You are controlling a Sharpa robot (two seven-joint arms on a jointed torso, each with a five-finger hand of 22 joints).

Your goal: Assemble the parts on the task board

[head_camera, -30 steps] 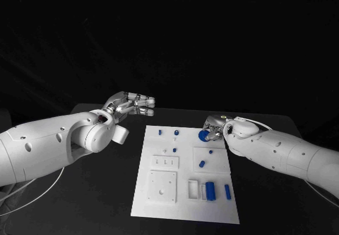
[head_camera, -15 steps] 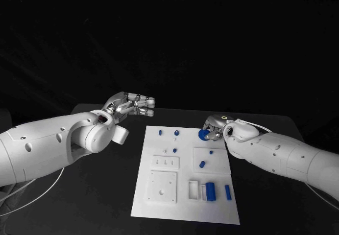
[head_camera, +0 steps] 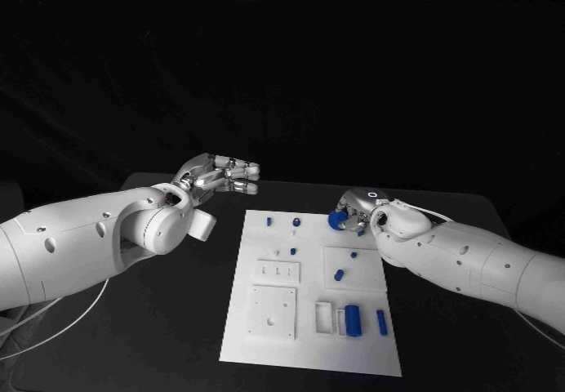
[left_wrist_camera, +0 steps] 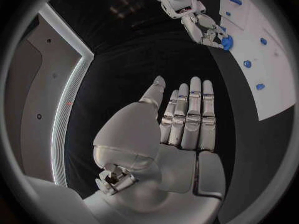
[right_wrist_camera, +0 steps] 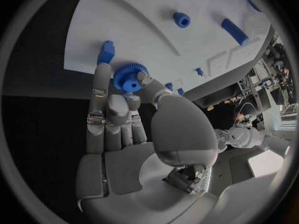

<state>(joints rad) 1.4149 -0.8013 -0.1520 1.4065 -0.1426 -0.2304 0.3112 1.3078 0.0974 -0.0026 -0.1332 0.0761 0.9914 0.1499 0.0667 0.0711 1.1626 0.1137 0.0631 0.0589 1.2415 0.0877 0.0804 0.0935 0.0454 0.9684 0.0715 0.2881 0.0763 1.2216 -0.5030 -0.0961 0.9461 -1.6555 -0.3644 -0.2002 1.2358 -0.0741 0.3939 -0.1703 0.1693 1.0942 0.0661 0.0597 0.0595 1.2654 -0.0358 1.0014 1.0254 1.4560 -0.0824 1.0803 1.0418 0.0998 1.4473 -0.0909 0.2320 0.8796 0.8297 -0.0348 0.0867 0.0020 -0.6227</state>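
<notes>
- The right hand (head_camera: 357, 211) pinches a blue gear (right_wrist_camera: 127, 77) between thumb and fingers (right_wrist_camera: 101, 92) at the far right corner of the white task board (head_camera: 309, 347). The gear sits at the fingertips rather than deep in the palm, so a small twist of the wrist could roll it out of the pinch and drop it onto the board or the black bench (head_camera: 176, 327).
- From the head view I cannot tell whether the gear is touching the board or hangs just above it. If it is lowered off-centre onto its seat, it may jam tilted instead of sitting flat.
- A small blue peg (right_wrist_camera: 106, 52) lies on the board just beside the fingertips; a sideways sweep of the hand could knock it away.
- Other blue parts, such as the short cylinder (right_wrist_camera: 181, 19) and the long pin (right_wrist_camera: 234, 32), lie loose further along the board and could be scattered by a dropped gear.
- The left hand (head_camera: 219, 175) hovers over the bench off the board's far left corner, fingers straight, together and holding nothing; it does not steady the board, so a hard push could shift the plate.
</notes>
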